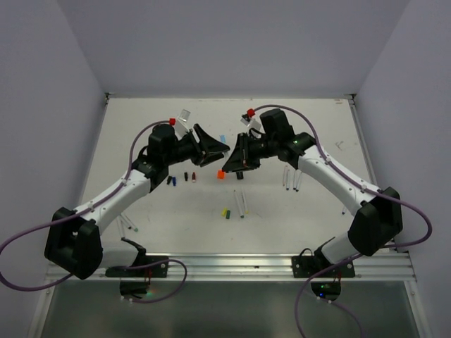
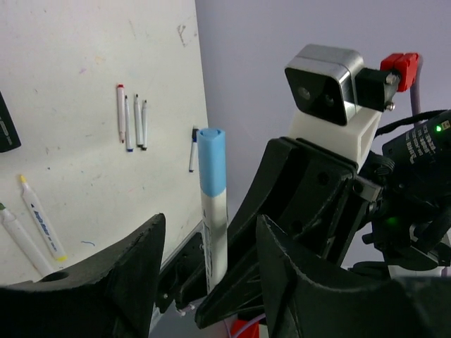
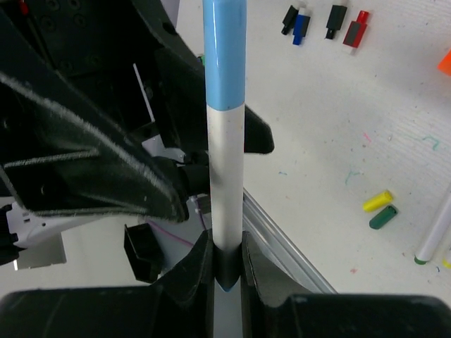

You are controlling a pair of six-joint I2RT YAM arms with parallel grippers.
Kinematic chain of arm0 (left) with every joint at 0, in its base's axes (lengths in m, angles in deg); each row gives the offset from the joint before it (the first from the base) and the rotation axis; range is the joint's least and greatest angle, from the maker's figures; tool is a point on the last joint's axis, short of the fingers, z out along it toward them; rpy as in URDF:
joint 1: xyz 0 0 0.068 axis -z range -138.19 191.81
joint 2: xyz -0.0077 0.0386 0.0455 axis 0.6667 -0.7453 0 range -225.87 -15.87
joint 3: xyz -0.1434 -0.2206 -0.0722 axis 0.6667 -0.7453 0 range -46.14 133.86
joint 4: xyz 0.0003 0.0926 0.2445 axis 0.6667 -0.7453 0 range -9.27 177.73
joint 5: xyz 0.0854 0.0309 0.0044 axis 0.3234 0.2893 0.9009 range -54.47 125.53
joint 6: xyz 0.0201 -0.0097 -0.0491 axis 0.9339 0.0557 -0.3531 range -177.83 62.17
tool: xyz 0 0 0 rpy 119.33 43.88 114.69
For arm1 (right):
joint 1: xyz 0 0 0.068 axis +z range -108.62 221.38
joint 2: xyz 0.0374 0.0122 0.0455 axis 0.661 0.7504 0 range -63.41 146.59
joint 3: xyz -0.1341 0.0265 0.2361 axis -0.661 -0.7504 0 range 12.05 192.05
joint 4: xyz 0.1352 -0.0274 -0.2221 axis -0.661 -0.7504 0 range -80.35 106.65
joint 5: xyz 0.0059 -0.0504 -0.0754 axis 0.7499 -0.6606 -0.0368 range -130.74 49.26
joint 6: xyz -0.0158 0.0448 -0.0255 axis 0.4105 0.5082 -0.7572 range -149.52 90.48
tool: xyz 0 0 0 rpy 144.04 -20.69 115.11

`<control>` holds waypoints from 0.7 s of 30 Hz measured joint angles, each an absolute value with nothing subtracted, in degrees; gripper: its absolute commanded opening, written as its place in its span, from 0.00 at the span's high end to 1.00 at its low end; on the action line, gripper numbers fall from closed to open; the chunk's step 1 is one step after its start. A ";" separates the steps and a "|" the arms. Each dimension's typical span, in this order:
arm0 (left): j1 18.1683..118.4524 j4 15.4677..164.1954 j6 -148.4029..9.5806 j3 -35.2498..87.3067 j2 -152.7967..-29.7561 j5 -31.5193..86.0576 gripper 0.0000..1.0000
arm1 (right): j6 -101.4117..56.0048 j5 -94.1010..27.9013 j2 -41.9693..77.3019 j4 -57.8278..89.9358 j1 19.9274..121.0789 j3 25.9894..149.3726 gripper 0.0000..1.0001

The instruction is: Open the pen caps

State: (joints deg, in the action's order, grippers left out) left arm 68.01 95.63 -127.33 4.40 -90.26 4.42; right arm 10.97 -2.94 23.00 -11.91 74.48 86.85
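My right gripper (image 3: 227, 248) is shut on the lower end of a white pen (image 3: 225, 176) with a light blue cap (image 3: 224, 49). It holds the pen up off the table, pointing at my left gripper (image 2: 211, 236). The left gripper is open, one finger on each side of the pen (image 2: 214, 232), not touching it; the blue cap (image 2: 211, 160) reaches past its fingertips. In the top view the two grippers (image 1: 217, 149) (image 1: 238, 155) meet tip to tip over the table's middle. Loose caps lie on the table: black, blue and red (image 3: 356, 28), orange (image 1: 220, 174), yellow (image 3: 378, 201), green (image 3: 382, 217).
Thin white pens lie near the middle (image 1: 243, 203), to the right (image 1: 292, 179) and by the left arm (image 1: 127, 224). More pens show in the left wrist view (image 2: 134, 120) (image 2: 41, 220). White walls enclose the table; a metal rail (image 1: 232, 264) runs along its near edge.
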 measured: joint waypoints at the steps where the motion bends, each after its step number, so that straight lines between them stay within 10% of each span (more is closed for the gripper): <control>1: 67.63 95.89 -127.24 4.40 -90.39 4.20 0.45 | 10.99 -2.13 22.73 -12.04 74.48 86.63 1.00; 21: 64.31 100.94 -127.72 4.88 -93.45 1.23 0.81 | 11.12 5.89 21.69 -12.37 74.46 84.64 1.00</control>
